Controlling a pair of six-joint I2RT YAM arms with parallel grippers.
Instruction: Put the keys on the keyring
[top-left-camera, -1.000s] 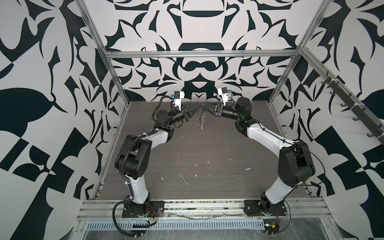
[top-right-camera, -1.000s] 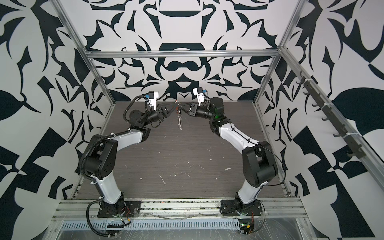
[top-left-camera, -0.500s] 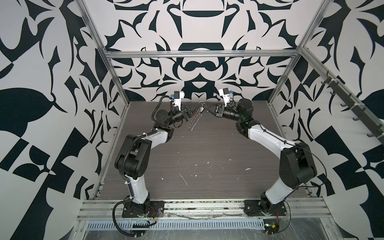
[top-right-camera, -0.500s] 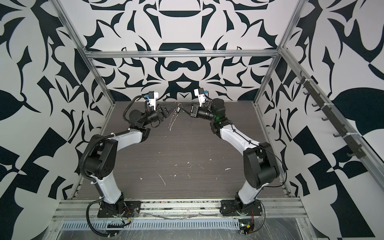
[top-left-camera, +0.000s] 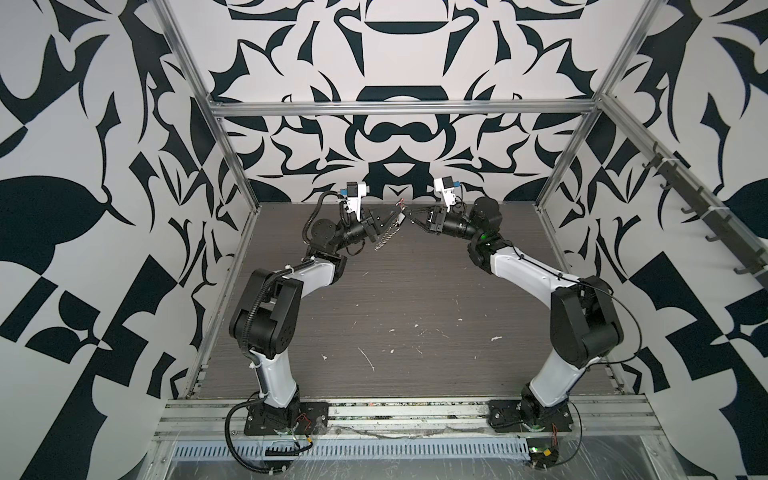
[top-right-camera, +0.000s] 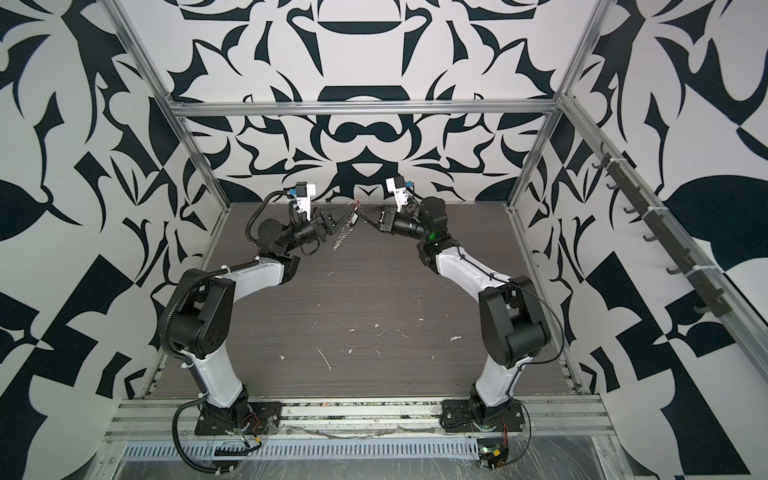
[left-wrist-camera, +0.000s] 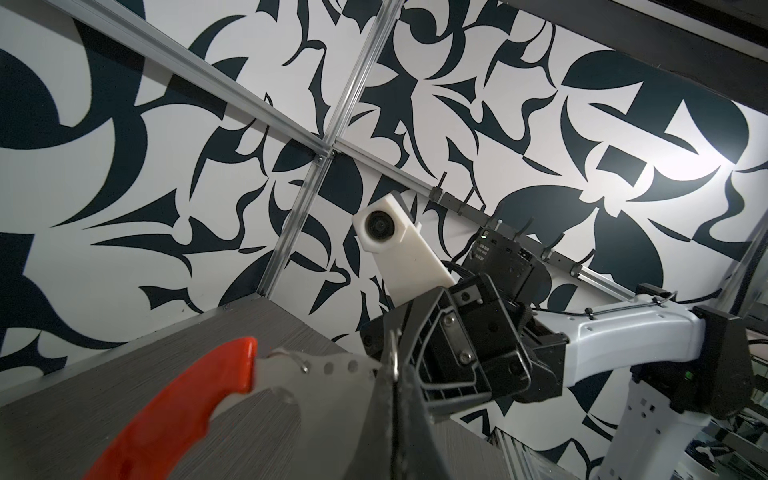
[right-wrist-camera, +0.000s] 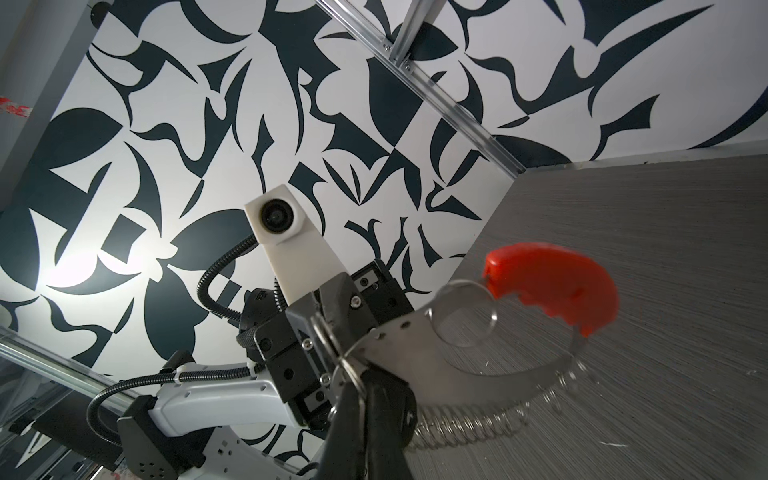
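Observation:
Both grippers meet in the air over the back middle of the table. My left gripper (top-left-camera: 400, 215) (top-right-camera: 354, 216) (left-wrist-camera: 394, 386) is shut on the keyring (left-wrist-camera: 316, 374), a flat silver plate with a red plastic section (right-wrist-camera: 548, 282) and a wire coil (top-left-camera: 384, 239) (top-right-camera: 341, 239) hanging slanted below. My right gripper (top-left-camera: 410, 216) (top-right-camera: 363, 218) (right-wrist-camera: 361, 395) is shut, with thin silver ring wire (right-wrist-camera: 347, 370) at its tips. A small black rounded piece, apparently the key (right-wrist-camera: 401, 409), lies against its finger. How the rings interlock is hidden.
The dark wood-grain table (top-left-camera: 395, 299) carries small white scraps (top-left-camera: 368, 359) toward the front. Aluminium frame posts (top-left-camera: 232, 166) and patterned walls close in the back and sides. A hook rail (top-left-camera: 706, 216) runs along the right wall.
The hanging coil has swung from straight down to slanting toward my left arm. My right gripper's jaws have closed. Both grippers stay tip to tip.

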